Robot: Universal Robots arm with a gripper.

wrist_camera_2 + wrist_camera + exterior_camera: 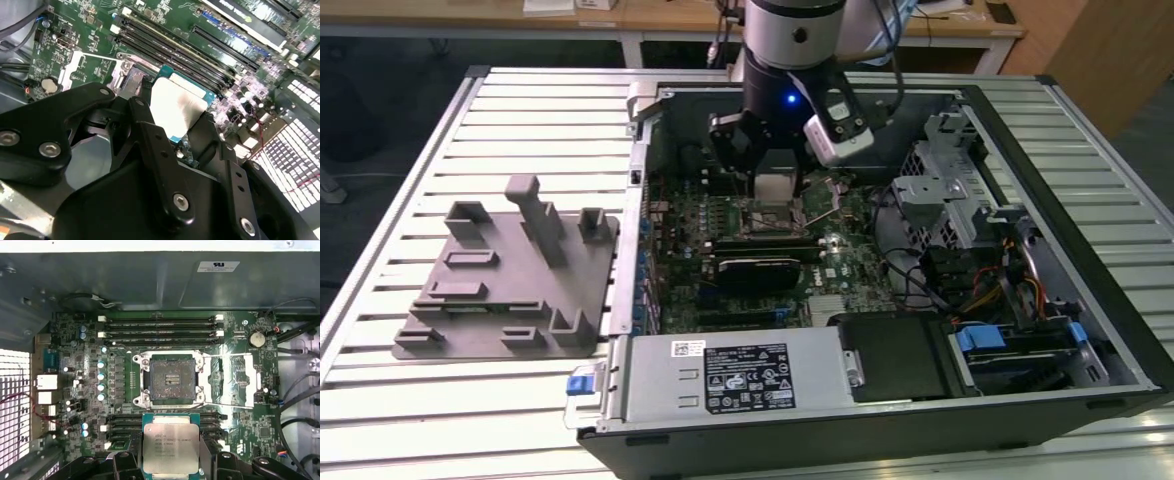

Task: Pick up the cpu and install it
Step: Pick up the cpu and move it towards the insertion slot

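Observation:
The cpu (169, 445) is a flat silvery square with a teal-edged rim, and my gripper (170, 462) is shut on it, one black finger on each side. In the second wrist view the cpu (177, 107) sits between the two black fingers (145, 125). The exterior view shows the gripper (777, 195) lowered into the open computer case with the cpu (777, 183) hanging just above the motherboard. The black-framed socket (172, 381) lies open and bare a short way ahead of the cpu, its metal load plate (235, 377) flipped aside. The socket (771, 213) sits just below the gripper.
The open case (1014, 130) lies on a slatted table (520, 120). Memory slots (160, 327) flank the socket. A drive cage (947, 180) and cables (987, 290) fill the exterior view's right. A grey fixture (507, 290) stands on the exterior view's left.

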